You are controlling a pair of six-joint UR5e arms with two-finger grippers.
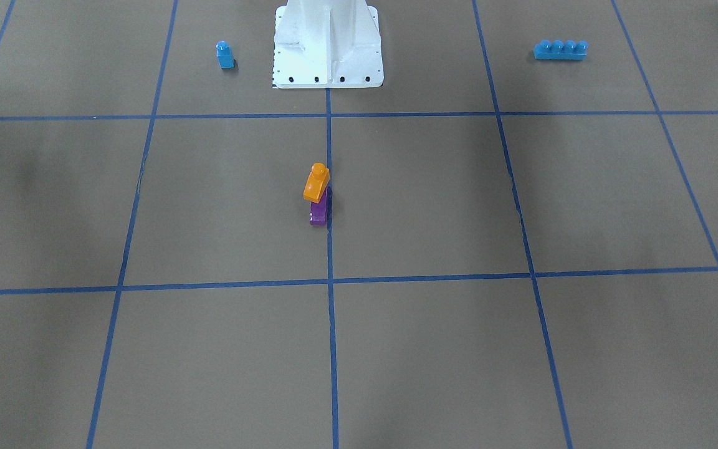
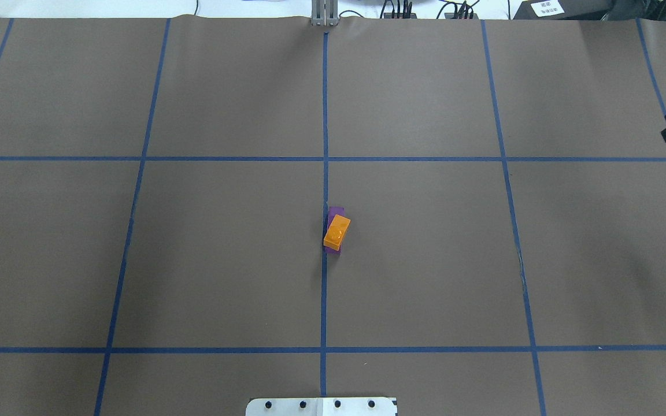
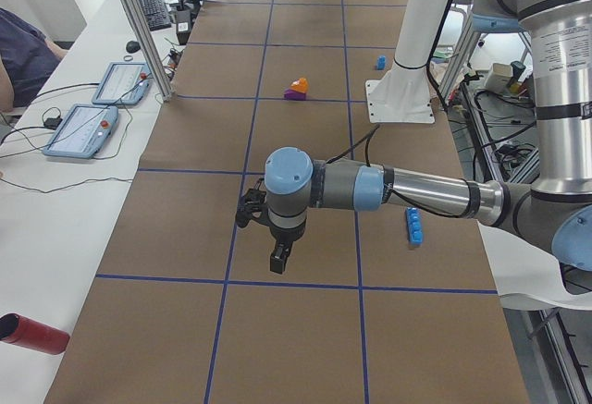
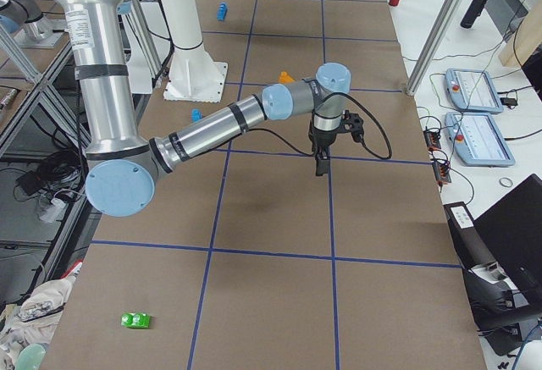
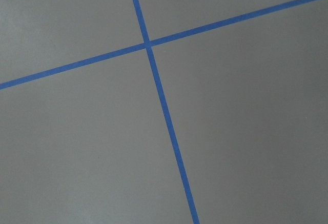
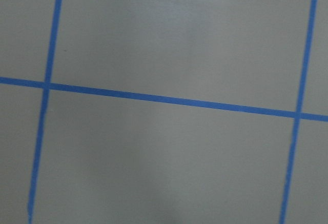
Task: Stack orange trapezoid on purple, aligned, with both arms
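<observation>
The orange trapezoid (image 1: pixel 316 184) sits on the purple block (image 1: pixel 320 212) at the table's centre, twisted slightly off the purple block's line. In the overhead view the orange trapezoid (image 2: pixel 337 231) covers most of the purple block (image 2: pixel 336 211). Both arms are away from the stack. My left gripper (image 3: pixel 278 262) hangs above the table, far from the stack toward the table's left end. My right gripper (image 4: pixel 322 163) hangs toward the right end. I cannot tell whether either is open or shut. Both wrist views show only brown paper and blue tape.
A small blue one-stud block (image 1: pixel 225 55) and a long blue four-stud brick (image 1: pixel 560 50) lie on either side of the white pedestal base (image 1: pixel 328 47). A green block (image 4: pixel 135 320) lies near the table's right end. Tablets (image 3: pixel 88 131) rest on a side bench.
</observation>
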